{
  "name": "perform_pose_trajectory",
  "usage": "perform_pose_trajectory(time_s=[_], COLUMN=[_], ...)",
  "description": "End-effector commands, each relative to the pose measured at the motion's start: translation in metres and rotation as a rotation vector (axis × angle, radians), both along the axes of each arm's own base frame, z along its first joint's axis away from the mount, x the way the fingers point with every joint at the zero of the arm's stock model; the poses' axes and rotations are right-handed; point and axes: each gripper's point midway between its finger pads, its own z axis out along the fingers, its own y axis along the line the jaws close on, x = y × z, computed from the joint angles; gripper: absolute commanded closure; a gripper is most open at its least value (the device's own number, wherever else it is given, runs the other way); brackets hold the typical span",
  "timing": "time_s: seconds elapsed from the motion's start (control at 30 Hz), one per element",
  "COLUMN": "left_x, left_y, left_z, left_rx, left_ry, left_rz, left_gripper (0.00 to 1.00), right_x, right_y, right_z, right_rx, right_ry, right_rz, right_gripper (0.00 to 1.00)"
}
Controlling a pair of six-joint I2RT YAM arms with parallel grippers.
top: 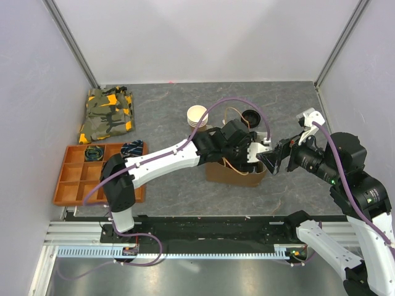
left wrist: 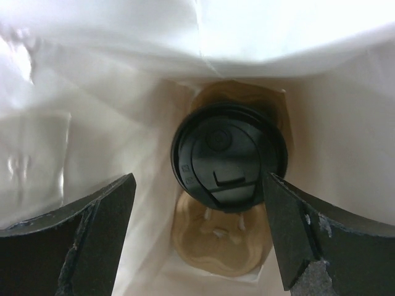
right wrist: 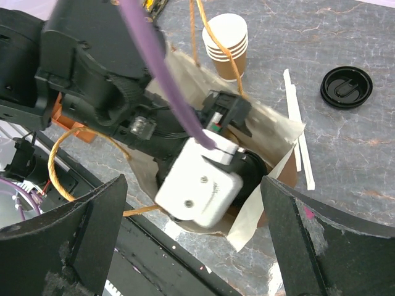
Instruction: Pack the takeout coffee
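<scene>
The takeout coffee [left wrist: 229, 157] stands inside the brown paper bag [top: 234, 174]. In the left wrist view its round black lid shows, with a rounded tan shape [left wrist: 222, 243] below it. My left gripper [left wrist: 199, 185] is open inside the bag, one finger on each side of the lid and just above it. In the top view the left gripper is hidden in the bag's mouth. My right gripper [top: 274, 159] is open and empty at the bag's right rim. In the right wrist view it [right wrist: 191, 185] looks down on the bag [right wrist: 278, 132] and the left wrist.
A stack of nested cream-rimmed cups [top: 197, 116] and a loose black lid [top: 250, 116] lie behind the bag. White wrapped straws [right wrist: 295, 123] lie behind the bag. An orange compartment tray [top: 74, 179] and a camouflage cloth [top: 106, 114] sit at the left.
</scene>
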Motion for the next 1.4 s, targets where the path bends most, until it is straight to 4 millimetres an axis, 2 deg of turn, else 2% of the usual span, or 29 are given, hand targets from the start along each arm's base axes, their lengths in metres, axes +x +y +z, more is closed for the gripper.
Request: perform_pose_trajectory(time_s=[0.0,0.37,0.67,0.8,0.97,1.17,1.3,1.37], left_x=[-0.009,0.004,0.019,0.017,0.013,0.014,0.020,0.025], left_y=[-0.003,-0.001,0.003,0.008,0.010,0.011,0.013,0.015], left_z=[0.054,0.099,0.136,0.145,0.146,0.143,0.139,0.144], left_rx=[-0.162,-0.265,-0.344,-0.365,-0.381,-0.384,-0.381,-0.393], left_ry=[-0.053,-0.150,-0.219,-0.218,-0.182,-0.141,-0.108,-0.105], left_rz=[-0.033,0.023,0.081,0.076,0.077,0.100,0.143,0.167], left_gripper=[0.11,0.10,0.15,0.23,0.37,0.63,0.74,0.81], right_x=[0.000,0.004,0.005,0.007,0.008,0.008,0.008,0.008], right_y=[-0.002,-0.004,-0.001,-0.002,-0.002,-0.002,-0.003,-0.003], right_z=[0.002,-0.013,-0.011,-0.011,-0.009,-0.007,-0.008,-0.008], right_rx=[-0.001,-0.022,-0.029,-0.036,-0.029,-0.030,-0.031,-0.032], right_ry=[-0.028,0.010,-0.007,-0.012,-0.009,-0.016,-0.014,-0.013], right_rz=[-0.003,-0.022,-0.002,-0.007,-0.018,-0.013,-0.016,-0.018], right_gripper=[0.02,0.02,0.03,0.03,0.04,0.04,0.04,0.04])
